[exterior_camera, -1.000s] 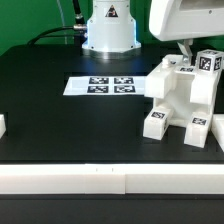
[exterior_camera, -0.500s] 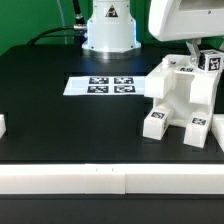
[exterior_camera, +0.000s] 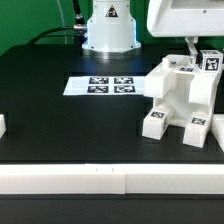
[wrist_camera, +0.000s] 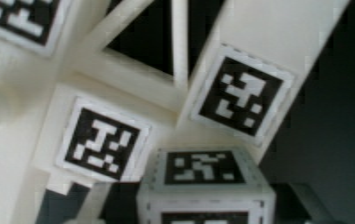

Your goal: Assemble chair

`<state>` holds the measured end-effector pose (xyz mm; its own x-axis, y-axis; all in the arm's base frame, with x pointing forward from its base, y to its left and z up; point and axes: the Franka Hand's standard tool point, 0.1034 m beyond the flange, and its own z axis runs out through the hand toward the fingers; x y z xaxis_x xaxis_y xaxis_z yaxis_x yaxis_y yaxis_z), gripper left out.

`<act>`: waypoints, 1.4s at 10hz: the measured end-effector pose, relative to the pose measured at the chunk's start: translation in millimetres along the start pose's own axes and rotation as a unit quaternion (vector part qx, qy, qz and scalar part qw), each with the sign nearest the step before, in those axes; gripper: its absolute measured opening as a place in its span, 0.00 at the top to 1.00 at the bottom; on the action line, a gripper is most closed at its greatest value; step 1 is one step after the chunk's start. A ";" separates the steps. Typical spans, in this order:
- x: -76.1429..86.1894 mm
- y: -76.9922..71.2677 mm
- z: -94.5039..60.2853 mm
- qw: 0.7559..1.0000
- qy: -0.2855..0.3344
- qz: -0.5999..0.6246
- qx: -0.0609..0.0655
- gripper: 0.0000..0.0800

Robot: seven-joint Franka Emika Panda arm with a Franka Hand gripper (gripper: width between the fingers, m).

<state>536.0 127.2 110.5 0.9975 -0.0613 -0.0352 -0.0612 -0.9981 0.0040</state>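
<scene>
The partly built chair (exterior_camera: 178,98) stands at the exterior view's right: a chunky white body with tagged legs (exterior_camera: 154,124) resting on the black table. My gripper (exterior_camera: 203,52) hangs over its upper right corner and is shut on a white tagged chair nut (exterior_camera: 211,63) that sits against the chair's top. In the wrist view this nut (wrist_camera: 202,172) lies between my dark fingers (wrist_camera: 128,203), with the chair's X-braced frame (wrist_camera: 147,45) and more tags behind it.
The marker board (exterior_camera: 108,86) lies flat mid-table, left of the chair. The robot base (exterior_camera: 108,30) stands behind it. A small white part (exterior_camera: 2,126) shows at the exterior view's left edge. A white rail (exterior_camera: 100,180) runs along the table's front.
The jaws have closed onto the chair nut over the last second. The nut's top tag has straightened and shifted slightly right. The chair body has stayed in place.
</scene>
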 end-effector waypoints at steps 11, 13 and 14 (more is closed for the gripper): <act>-0.6 -2.2 0.4 0.964 -0.002 0.265 0.004 0.45; -0.7 -2.2 0.7 0.964 -0.002 0.265 0.004 0.29; -0.7 -1.7 0.8 0.968 -0.002 0.249 0.002 0.21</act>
<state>535.4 129.0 109.7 0.8440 -0.5353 -0.0334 -0.5351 -0.8446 0.0169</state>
